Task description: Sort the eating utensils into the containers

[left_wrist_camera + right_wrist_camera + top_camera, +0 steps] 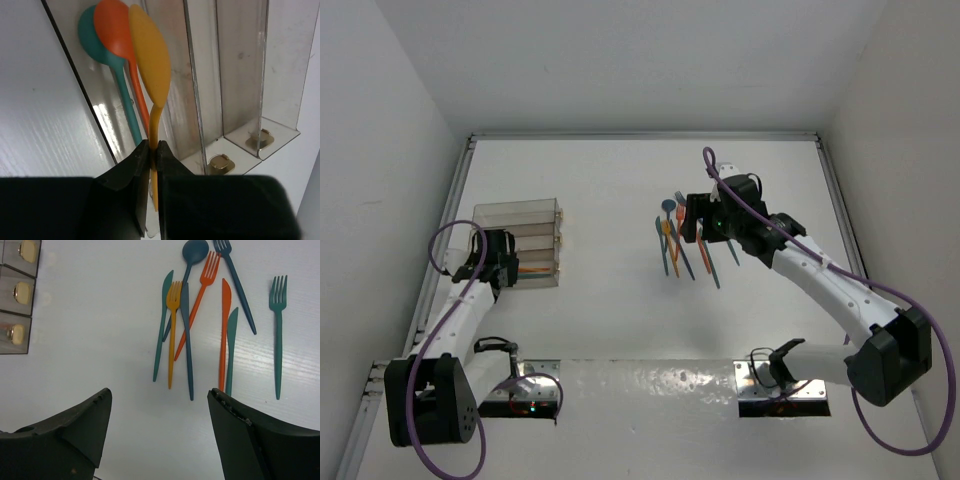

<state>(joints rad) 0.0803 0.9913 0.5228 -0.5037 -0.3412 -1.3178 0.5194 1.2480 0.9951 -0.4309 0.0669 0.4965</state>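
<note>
My left gripper (153,144) is shut on the handle of a yellow-orange spoon (150,55), holding it over the nearest bin of the clear containers (520,240). An orange spoon (116,30) and a teal spoon (91,37) lie in that bin. My right gripper (160,390) is open and empty, hovering just short of the loose eating utensils (675,245). Among them are a yellow fork (172,335), a dark blue knife (187,340), an orange knife (224,330) and a teal fork (278,340).
The other bins (235,75) hold no utensils where I can see into them. Brass fittings (220,162) sit at their ends. The bin ends (17,290) also show at the right wrist view's top left. White walls enclose the table (620,320).
</note>
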